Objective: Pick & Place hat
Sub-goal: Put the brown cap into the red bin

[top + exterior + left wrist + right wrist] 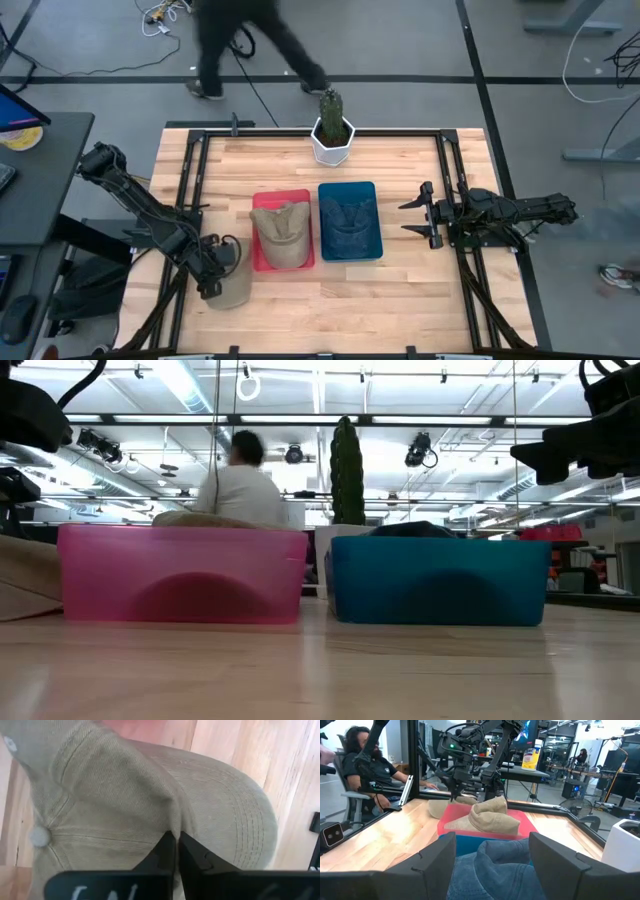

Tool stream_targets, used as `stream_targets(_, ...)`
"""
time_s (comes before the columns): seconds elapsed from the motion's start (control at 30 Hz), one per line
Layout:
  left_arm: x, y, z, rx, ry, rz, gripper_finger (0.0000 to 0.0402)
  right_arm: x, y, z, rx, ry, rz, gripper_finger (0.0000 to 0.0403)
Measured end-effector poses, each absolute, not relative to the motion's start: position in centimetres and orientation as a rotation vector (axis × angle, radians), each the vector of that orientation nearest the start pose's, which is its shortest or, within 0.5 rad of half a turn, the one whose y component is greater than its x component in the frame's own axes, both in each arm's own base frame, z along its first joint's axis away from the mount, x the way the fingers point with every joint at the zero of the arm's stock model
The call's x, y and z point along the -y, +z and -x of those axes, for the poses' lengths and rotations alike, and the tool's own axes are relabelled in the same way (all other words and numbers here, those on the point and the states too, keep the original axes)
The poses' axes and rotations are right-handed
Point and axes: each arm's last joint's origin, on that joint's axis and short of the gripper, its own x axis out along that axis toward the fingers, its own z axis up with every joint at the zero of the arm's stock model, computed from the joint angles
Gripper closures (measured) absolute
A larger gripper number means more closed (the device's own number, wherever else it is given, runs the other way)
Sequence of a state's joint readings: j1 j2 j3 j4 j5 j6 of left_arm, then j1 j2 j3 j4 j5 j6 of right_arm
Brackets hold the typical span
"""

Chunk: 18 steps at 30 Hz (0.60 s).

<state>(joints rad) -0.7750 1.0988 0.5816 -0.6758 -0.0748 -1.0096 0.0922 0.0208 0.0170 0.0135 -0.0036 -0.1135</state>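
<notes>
A tan hat (232, 285) lies on the wooden table (400, 290), near the front-left corner, just beside the red bin (262, 262) but outside of it. The left gripper (214, 272) is down on this hat; in the left wrist view its two fingers (165, 851) are pressed together w/ a fold of the tan fabric (125, 795) pinched between them.

A 2nd tan hat (280, 232) sits inside the red bin, crown up, brim toward the near side. Next to it, touching or almost, is the blue bin (349, 220) w/ a denim hat (348, 215) inside.

The right gripper (412, 217) hovers at the right of the blue bin, apart from it, fingers spread wide, holding nothing. In the right wrist view the denim hat (505, 867) is directly in front of it.

A white pot w/ a cactus (332, 128) stands at the far edge of the table, in the middle. Beyond the table a person (250, 40) walks on the floor; another person (367, 767) sits at a desk on the left side.
</notes>
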Motion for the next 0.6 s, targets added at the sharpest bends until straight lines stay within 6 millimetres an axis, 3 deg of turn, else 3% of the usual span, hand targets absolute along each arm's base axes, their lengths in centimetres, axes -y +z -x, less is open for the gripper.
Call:
stream_targets(0.3, 12.8, 19.6, -13.2, -1.276, -0.051, 0.376, 0.0396, -0.9, 16.9, -9.8, 0.015, 0.095, 0.113, 0.0149)
stream_targets(0.6, 12.5, 25.2, -13.0, -1.332, 0.045, 0.338, 0.0397, -0.9, 16.9, -9.8, 0.015, 0.095, 0.113, 0.0149)
